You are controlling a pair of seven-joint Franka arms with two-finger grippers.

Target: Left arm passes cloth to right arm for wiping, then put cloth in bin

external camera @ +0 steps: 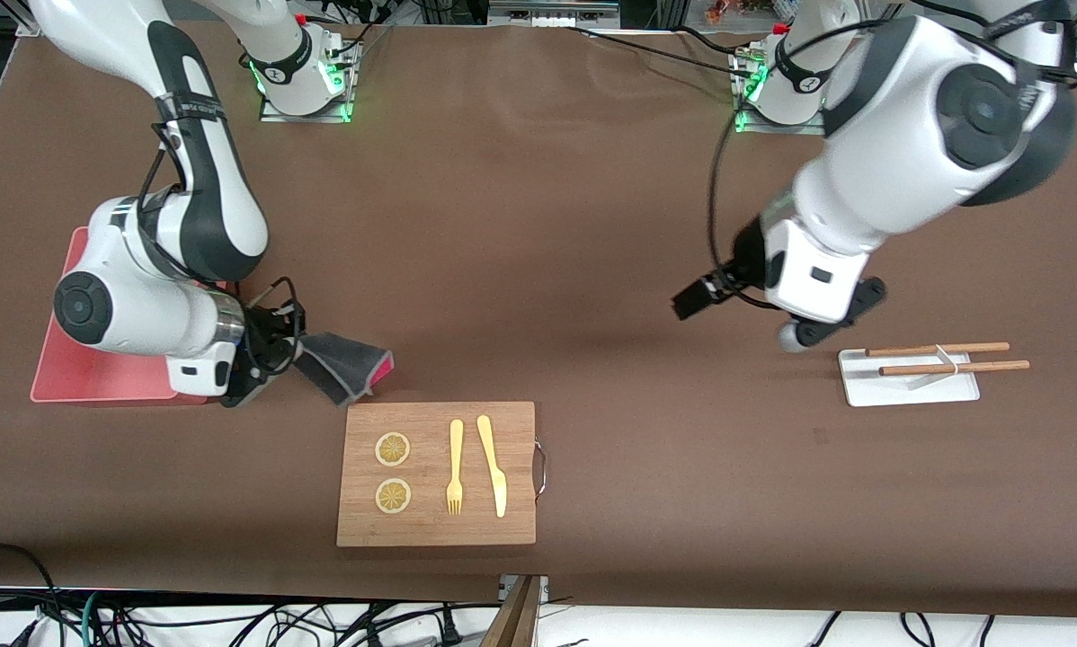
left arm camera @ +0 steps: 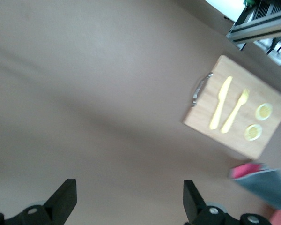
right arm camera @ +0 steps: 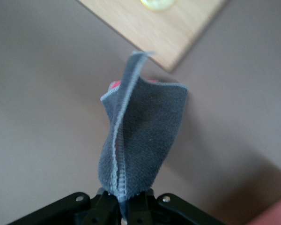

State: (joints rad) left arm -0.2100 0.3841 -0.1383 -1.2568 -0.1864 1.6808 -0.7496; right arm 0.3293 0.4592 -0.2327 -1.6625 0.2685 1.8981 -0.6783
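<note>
The cloth, dark grey with a pink edge showing, sticks out of my right gripper, which is shut on one folded corner. It hangs low over the table between the bin and the wooden board. In the right wrist view the cloth rises straight from the right gripper. The salmon-pink bin lies partly under the right arm. My left gripper hangs open over bare table near the white tray. Nothing is between its fingers, and the left gripper points down at the table, with the cloth off to the side.
A wooden board with a metal handle carries two lemon slices, a yellow fork and a yellow knife, nearer the front camera than the cloth. A small white tray with two wooden sticks sits toward the left arm's end. The board also shows in the left wrist view.
</note>
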